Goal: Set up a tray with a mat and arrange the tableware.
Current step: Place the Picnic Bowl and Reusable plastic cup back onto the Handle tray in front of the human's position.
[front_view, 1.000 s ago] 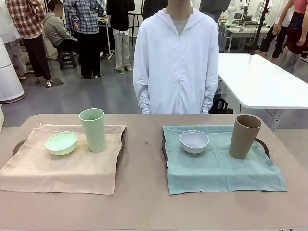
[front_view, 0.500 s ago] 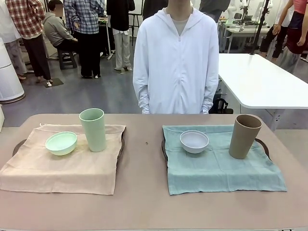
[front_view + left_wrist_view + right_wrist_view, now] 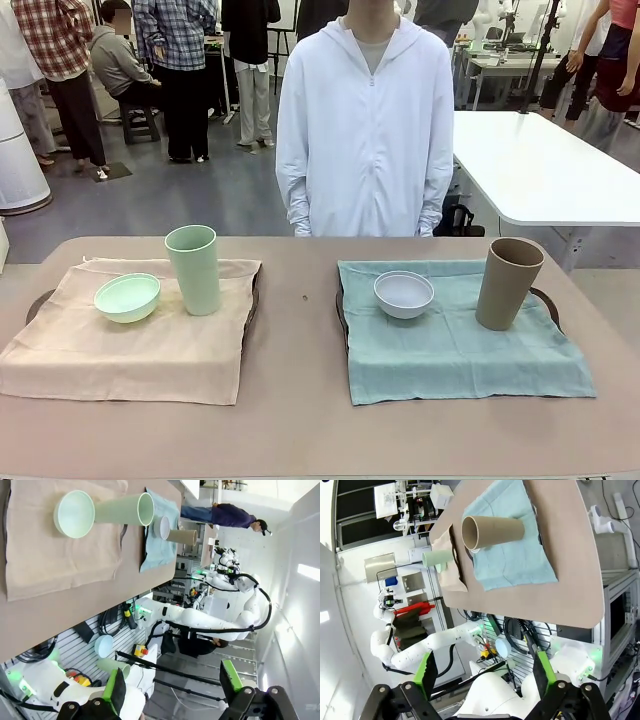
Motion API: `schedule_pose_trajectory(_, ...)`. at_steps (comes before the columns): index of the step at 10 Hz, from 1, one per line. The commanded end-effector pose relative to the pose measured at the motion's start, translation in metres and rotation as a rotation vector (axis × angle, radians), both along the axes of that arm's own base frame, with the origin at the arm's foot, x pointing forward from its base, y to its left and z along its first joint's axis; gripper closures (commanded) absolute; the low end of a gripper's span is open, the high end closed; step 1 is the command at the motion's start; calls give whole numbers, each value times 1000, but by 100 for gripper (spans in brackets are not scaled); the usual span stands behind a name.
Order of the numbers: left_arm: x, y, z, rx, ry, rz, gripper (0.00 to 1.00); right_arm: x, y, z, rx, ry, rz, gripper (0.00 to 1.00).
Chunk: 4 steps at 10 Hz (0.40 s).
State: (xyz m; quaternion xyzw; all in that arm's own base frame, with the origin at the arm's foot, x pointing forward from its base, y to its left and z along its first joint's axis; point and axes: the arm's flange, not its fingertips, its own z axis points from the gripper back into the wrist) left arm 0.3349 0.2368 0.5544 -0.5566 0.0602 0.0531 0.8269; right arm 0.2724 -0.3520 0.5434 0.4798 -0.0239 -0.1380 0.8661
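Note:
In the front view a mint green bowl (image 3: 127, 297) and a pale green cup (image 3: 193, 268) stand on a beige mat (image 3: 130, 345). The mat covers a dark tray (image 3: 38, 302). To the right, a bluish-white bowl (image 3: 404, 293) and a tan cup (image 3: 508, 283) stand on a teal mat (image 3: 460, 345) over a second tray (image 3: 548, 298). My left gripper (image 3: 172, 690) hangs open off the table's near side, well back from the green bowl (image 3: 74, 514) and cup (image 3: 125, 509). My right gripper (image 3: 484, 675) is open too, far from the tan cup (image 3: 492, 531).
A person in a white hoodie (image 3: 365, 130) stands at the far edge, arms down. A bare strip of table (image 3: 295, 380) runs between the mats, with a small dark speck (image 3: 305, 297). A white table (image 3: 540, 165) and other people are behind.

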Motion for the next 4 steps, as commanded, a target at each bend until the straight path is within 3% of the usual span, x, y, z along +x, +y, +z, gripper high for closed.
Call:
schedule_pose_trajectory(1, -3, 0, 3, 2, -10, 2, 0, -1, 1, 1, 6, 4, -4, 0)
schedule_pose_trajectory(4, -3, 0, 3, 2, -10, 2, 0, -1, 1, 1, 6, 4, -4, 0)
